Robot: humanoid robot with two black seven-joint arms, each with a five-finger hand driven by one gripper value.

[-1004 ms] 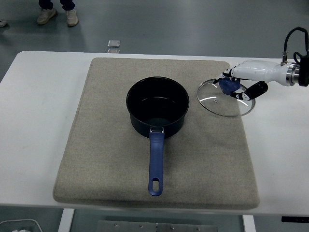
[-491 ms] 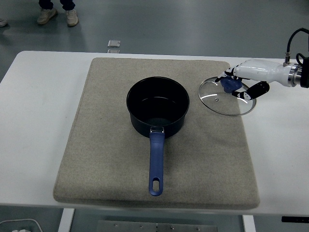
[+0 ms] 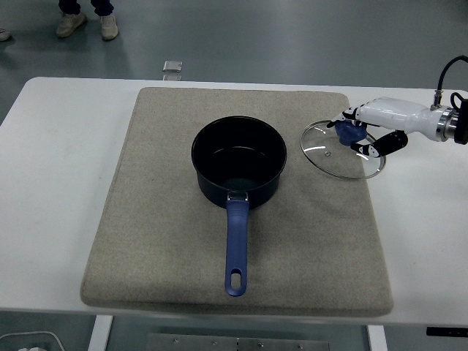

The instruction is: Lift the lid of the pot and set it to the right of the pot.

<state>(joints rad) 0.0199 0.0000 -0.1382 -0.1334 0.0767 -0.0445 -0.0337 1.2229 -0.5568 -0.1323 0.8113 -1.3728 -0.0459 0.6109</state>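
Glass lid [image 3: 338, 152] is held above the grey mat [image 3: 168, 241] just to the right of the dark pot [image 3: 238, 159], apart from it, its far right edge reaching the mat's border. The pot stands open, so lifting looks done, and carrying is still under way. What seems left is setting the lid down, then letting go: the right hand [image 3: 363, 134] has its fingers around the lid's blue knob [image 3: 350, 131] and still grips it. The lid appears to hang nearly flat, knob up. The pot's blue handle [image 3: 235, 245] points toward the table's near edge, its long axis running front to back. No left hand shows.
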